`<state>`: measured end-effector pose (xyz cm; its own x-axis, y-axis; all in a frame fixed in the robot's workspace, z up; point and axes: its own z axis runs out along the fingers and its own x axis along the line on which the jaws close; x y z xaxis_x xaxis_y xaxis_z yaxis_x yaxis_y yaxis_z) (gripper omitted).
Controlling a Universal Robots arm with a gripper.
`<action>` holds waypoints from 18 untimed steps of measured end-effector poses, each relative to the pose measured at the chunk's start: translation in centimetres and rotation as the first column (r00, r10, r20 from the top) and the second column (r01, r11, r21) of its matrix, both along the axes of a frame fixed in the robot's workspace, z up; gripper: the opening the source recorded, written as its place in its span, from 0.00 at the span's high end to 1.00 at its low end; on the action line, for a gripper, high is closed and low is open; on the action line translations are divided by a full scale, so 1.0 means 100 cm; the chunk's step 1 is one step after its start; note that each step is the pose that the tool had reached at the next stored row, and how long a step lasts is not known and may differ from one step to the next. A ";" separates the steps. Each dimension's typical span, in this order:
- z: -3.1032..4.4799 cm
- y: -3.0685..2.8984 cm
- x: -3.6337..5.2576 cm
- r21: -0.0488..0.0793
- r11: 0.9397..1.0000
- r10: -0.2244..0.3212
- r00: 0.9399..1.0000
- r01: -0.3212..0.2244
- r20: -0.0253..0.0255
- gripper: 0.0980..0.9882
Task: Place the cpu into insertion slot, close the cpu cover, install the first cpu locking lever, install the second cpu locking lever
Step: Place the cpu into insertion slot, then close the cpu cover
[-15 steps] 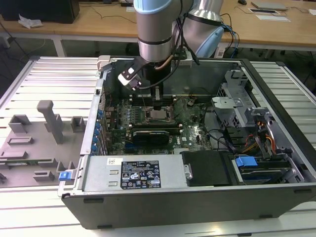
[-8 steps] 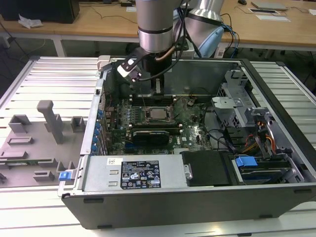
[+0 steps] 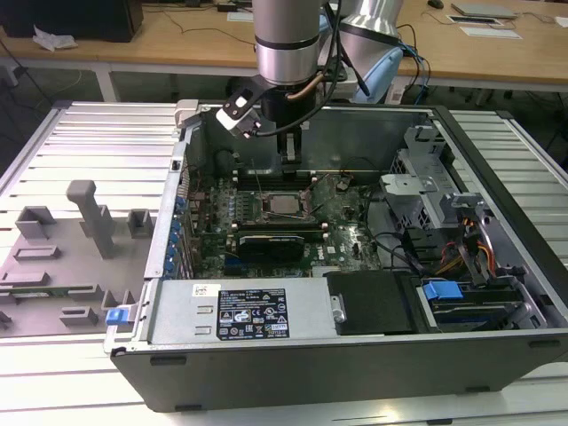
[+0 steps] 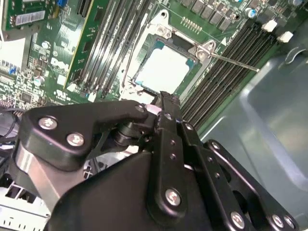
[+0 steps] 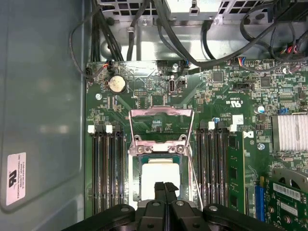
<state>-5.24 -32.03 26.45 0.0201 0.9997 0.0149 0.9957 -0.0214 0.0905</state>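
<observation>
Hovering low over the open computer case on the ribbed worktop, the claw has both fingers pressed together with nothing between them. Its tip sits over the near edge of the insertion slot, just beside the chip's rim.

- The cpu lies flat inside the slot, square to its edges; the pale top is exposed in both wrist views.
- The cpu cover is swung open on the side of the socket away from the claw, its window frame clear of the chip.
- One locking lever is unlatched and angled out over the memory slots. A second thin lever runs along the opposite socket edge.
- Room is tight: memory slots flank both sides, and the case wall rises just beyond one bank. Space straight above the chip is open.
</observation>
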 end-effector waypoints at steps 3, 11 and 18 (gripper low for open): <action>0.0000 0.0000 0.0002 0.000 1.000 0.000 1.000 0.000 0.000 0.99; 0.0001 0.0000 0.0007 0.000 1.000 0.000 1.000 0.000 0.000 0.99; 0.0045 0.0000 0.0038 0.000 1.000 0.000 1.000 0.000 0.000 0.99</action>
